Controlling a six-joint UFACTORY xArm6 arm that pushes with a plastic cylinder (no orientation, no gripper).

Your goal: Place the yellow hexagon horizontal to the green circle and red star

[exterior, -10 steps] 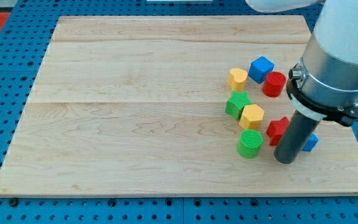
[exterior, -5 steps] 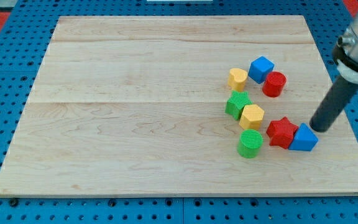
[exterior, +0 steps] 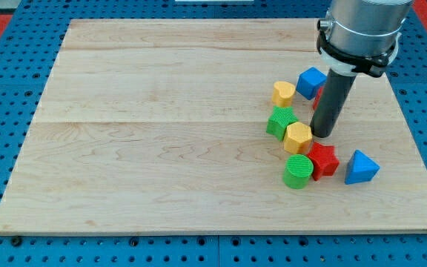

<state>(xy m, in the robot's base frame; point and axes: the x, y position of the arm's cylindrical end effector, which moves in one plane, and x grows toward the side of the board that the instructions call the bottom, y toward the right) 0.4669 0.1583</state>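
The yellow hexagon (exterior: 299, 138) lies on the wooden board (exterior: 161, 126) at the right of the middle. The green circle (exterior: 298, 171) sits just below it, and the red star (exterior: 322, 160) touches the circle's right side. My tip (exterior: 321, 134) rests right beside the hexagon's right edge, just above the star. The rod hides most of a red cylinder behind it.
A green block (exterior: 282, 122) touches the hexagon's upper left. A yellow heart (exterior: 283, 93) and a blue cube (exterior: 311, 81) lie above. A blue triangle (exterior: 360, 167) sits to the star's right, apart from it. The board's right edge is near.
My tip swung from the board's right side to the hexagon's right edge. The red star slid left against the green circle, away from the blue triangle.
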